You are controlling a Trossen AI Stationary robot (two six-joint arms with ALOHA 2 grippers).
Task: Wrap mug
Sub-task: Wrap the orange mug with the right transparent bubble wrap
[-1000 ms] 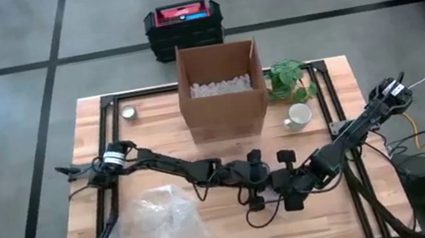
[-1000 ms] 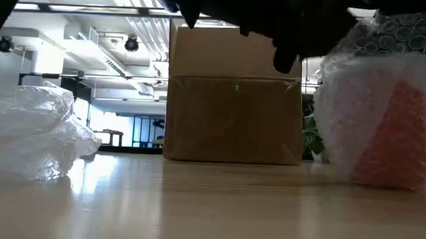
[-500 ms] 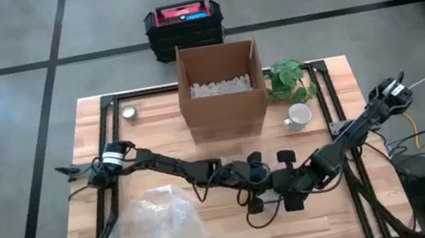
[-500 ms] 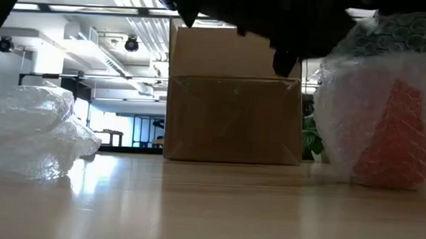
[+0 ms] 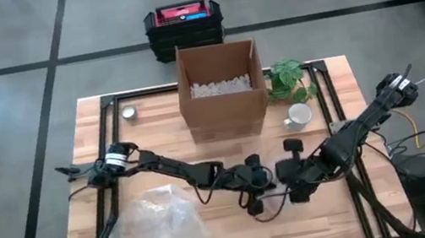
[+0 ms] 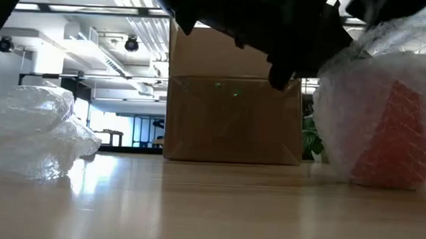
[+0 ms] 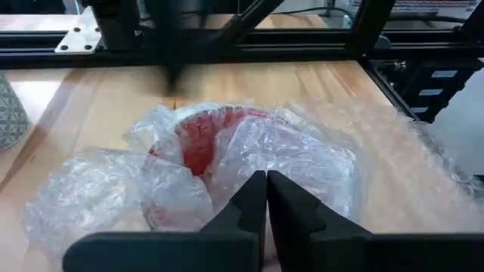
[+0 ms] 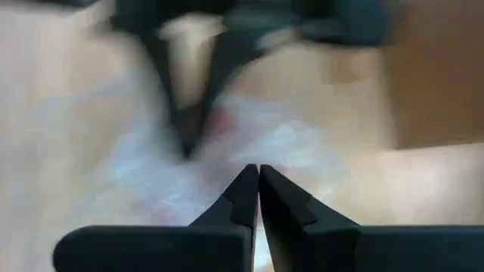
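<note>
Cardboard box point(image 5: 221, 88): your landmark, standing at the table's far middle.
Spare bubble wrap point(image 5: 162, 219): lies crumpled, well to the box's near left.
Red mug point(image 7: 203, 140): sits on the table in front of the box, swathed in bubble wrap point(image 7: 249, 162).
Left gripper point(image 7: 266, 198): jaws pressed together — you have the wrap's near edge right at the tips.
Right gripper point(image 8: 258, 186): jaws also closed, tips at the wrap; whether they pinch it, you cannot tell.
Change: the right gripper has shifted slightly toward the box since a second ago — the bundle barely moved.
</note>
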